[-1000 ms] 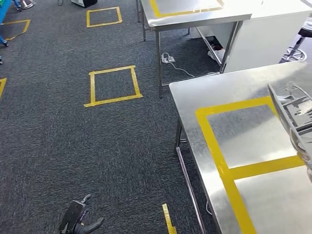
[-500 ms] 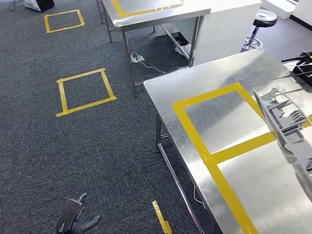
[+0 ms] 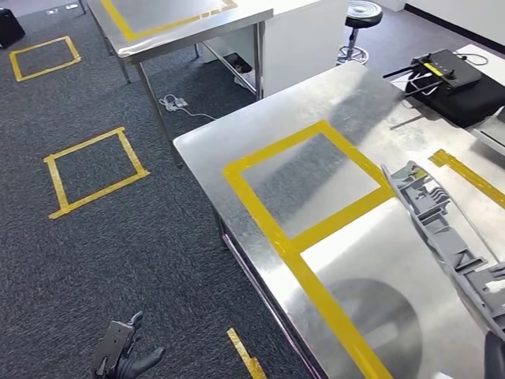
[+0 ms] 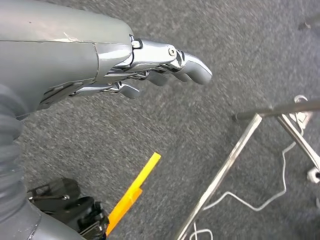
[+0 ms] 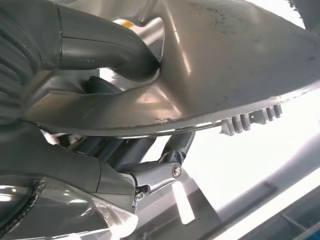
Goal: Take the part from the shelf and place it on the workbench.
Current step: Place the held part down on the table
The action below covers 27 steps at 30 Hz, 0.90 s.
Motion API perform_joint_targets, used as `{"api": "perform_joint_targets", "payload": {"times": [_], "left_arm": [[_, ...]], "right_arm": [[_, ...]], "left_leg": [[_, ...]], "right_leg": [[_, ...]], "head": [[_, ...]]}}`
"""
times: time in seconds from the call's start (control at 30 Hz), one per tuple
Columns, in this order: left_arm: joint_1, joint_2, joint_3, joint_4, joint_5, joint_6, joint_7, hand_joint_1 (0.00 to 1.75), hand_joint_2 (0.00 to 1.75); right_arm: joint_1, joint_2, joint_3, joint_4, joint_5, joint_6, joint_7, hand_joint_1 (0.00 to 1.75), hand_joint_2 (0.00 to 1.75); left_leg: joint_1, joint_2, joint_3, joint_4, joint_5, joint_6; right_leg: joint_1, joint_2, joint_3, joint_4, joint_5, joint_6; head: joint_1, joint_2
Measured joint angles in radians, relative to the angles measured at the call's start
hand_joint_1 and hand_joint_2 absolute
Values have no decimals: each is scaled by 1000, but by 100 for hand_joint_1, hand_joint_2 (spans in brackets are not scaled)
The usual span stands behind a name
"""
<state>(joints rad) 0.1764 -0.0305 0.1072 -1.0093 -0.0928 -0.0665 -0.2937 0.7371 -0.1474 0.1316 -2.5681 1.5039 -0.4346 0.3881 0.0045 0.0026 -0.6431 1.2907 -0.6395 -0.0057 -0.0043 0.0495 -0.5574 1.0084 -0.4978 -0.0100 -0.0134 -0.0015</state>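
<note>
A steel workbench [image 3: 262,158] fills the right side of the head view, its brushed top marked with yellow tape [image 3: 280,237] laid as a square outline and further strips running toward the near edge and along the far right. At its far right corner lies a flat black device [image 3: 455,83] with thin rods, possibly antennas, sticking out; beside it sits the edge of something pale that is too cropped to tell. A second steel table [image 3: 178,31] stands behind, also taped in yellow. The floor is dark grey carpet [image 3: 119,253] carrying yellow tape squares [image 3: 95,170], a short loose strip [image 3: 244,359] near the bench legs, and a white cable [image 3: 178,106] under the far table.
</note>
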Motion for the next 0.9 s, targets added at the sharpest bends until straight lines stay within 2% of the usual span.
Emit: {"api": "perform_joint_targets", "payload": {"times": [0.03, 0.07, 0.1, 0.13, 0.17, 0.2, 0.23, 0.27, 0.3, 0.33, 0.4, 0.43, 0.47, 0.5, 0.53, 0.6, 0.63, 0.67, 0.7, 0.77, 0.8, 0.83, 0.9], "left_arm": [[-2, 0, 0, 1, 1, -1, 0, 0, 175], [-4, 0, 0, 2, 1, -1, 0, 0, 175], [-7, 2, 0, 4, 2, -2, 0, 0, 175], [-9, 3, 0, 5, 3, -2, 0, 0, 175], [-12, 5, 0, 7, 4, -2, 0, 0, 175], [-16, 6, 0, 9, 6, -2, 0, 0, 175], [-22, 7, 0, 11, 7, -2, 0, 0, 175], [-29, 7, -1, 14, 8, -2, -1, 0, 175], [-35, 7, -2, 16, 9, -2, -1, 0, 175], [-39, 6, -3, 19, 10, -2, -2, 0, 175], [-43, 7, -5, 29, 11, -2, -4, 0, 175], [-44, 7, -6, 36, 11, -2, -4, 0, 175], [-45, 8, -8, 44, 10, -2, -4, 0, 175], [-49, 8, -10, 52, 10, -2, -4, 0, 175], [-54, 8, -13, 61, 10, -2, -5, 0, 175], [-67, 9, -18, 76, 10, -2, -9, 0, 175], [-73, 11, -20, 82, 10, -2, -12, 0, 175], [-78, 12, -21, 86, 10, -2, -14, 0, 175], [-82, 14, -23, 90, 10, -2, -16, 0, 175], [-89, 15, -25, 95, 10, -1, -18, 0, 175], [-93, 15, -27, 96, 9, -1, -19, 0, 175], [-95, 16, -29, 97, 9, 0, -20, 0, 175], [-101, 18, -33, 107, 6, 1, -22, 0, 175]], "right_arm": [[-3, -21, 13, 0, 7, 14, 35, 175, 175], [-7, -42, 26, 0, 13, 27, 69, 175, 175], [-12, -66, 40, 0, 19, 39, 103, 175, 175], [-18, -91, 54, 0, 23, 50, 134, 175, 175], [-25, -113, 67, 1, 26, 60, 161, 175, 175], [-30, -138, 80, 1, 27, 71, 187, 175, 175], [-33, -160, 91, 1, 27, 81, 208, 175, 175], [-34, -183, 101, 1, 26, 92, 227, 175, 175], [-36, -204, 110, 1, 24, 104, 245, 175, 175], [-40, -225, 118, 1, 21, 115, 259, 175, 175], [-51, -264, 133, 1, 12, 141, 283, 175, 175], [-55, -283, 140, 2, 3, 159, 290, 175, 175], [-57, -301, 145, 2, -8, 178, 295, 175, 175], [-58, -317, 148, 3, -22, 196, 296, 175, 175], [-59, -334, 150, 3, -38, 214, 297, 175, 175], [-63, -365, 151, 4, -62, 239, 297, 175, 175], [-66, -379, 151, 4, -71, 246, 297, 175, 175], [-69, -389, 151, 4, -77, 250, 297, 175, 175], [-71, -398, 151, 5, -82, 252, 297, 175, 175], [-72, -408, 151, 4, -87, 253, 297, 175, 175], [-73, -412, 151, 4, -91, 257, 297, 175, 175], [-75, -417, 151, 4, -100, 266, 297, 175, 175], [-81, -434, 149, 6, -132, 295, 297, 175, 175]], "left_leg": [[-4, -7, 17, -47, 38, 9], [-9, -23, 43, -117, 82, 18], [-12, -47, 71, -185, 115, 26], [-14, -67, 91, -239, 135, 32], [-16, -81, 103, -268, 140, 36], [-16, -82, 106, -278, 137, 38], [-17, -72, 107, -285, 138, 39], [-15, -59, 110, -292, 142, 40], [-13, -47, 113, -302, 146, 42], [-10, -33, 116, -311, 151, 44], [-10, -5, 118, -319, 154, 48], [-11, 11, 117, -318, 153, 48], [-11, 26, 117, -318, 152, 48], [-10, 40, 118, -318, 150, 46], [-9, 54, 119, -317, 148, 44], [-8, 77, 123, -312, 142, 35], [-9, 86, 124, -308, 138, 29], [-11, 93, 125, -304, 135, 24], [-13, 101, 127, -303, 133, 19], [-11, 114, 131, -301, 129, 10], [-9, 103, 131, -294, 121, 4], [-6, 81, 123, -271, 103, -1], [-2, 25, 78, -162, 40, -7]], "right_leg": [[2, 14, 1, 0, 0, 0], [3, 28, 2, 0, 1, -1], [3, 42, 1, 1, 1, 0], [3, 54, -1, 2, 3, 2], [1, 66, -6, 3, 5, 5], [-1, 78, -11, 2, 8, 11], [-3, 90, -16, 0, 12, 17], [-4, 91, -22, 1, 12, 22], [-2, 74, -29, 10, 5, 27], [0, 45, -43, 34, -14, 32], [0, -19, -93, 139, -75, 42], [-3, -33, -123, 202, -103, 47], [-6, -40, -143, 248, -116, 53], [-9, -44, -146, 257, -109, 57], [-12, -50, -128, 224, -84, 62], [-13, -84, -53, 89, -24, 68], [-12, -98, -21, 32, -6, 63], [-10, -108, -2, 0, -1, 56], [-7, -108, 3, -9, -4, 47], [-7, -86, -1, -9, -1, 30], [-8, -76, -2, -10, 1, 23], [-10, -67, -1, -11, 4, 16], [-11, -46, 1, -13, 9, 7]], "head": [[0, 0], [0, 0], [1, 0], [0, 0], [0, 0], [0, 0], [-1, 0], [-1, 0], [1, 0], [4, 0], [8, 0], [9, 0], [9, 0], [9, 0], [9, 0], [10, 0], [10, 0], [9, 0], [8, 0], [8, 0], [7, 0], [6, 0], [3, 0]]}}
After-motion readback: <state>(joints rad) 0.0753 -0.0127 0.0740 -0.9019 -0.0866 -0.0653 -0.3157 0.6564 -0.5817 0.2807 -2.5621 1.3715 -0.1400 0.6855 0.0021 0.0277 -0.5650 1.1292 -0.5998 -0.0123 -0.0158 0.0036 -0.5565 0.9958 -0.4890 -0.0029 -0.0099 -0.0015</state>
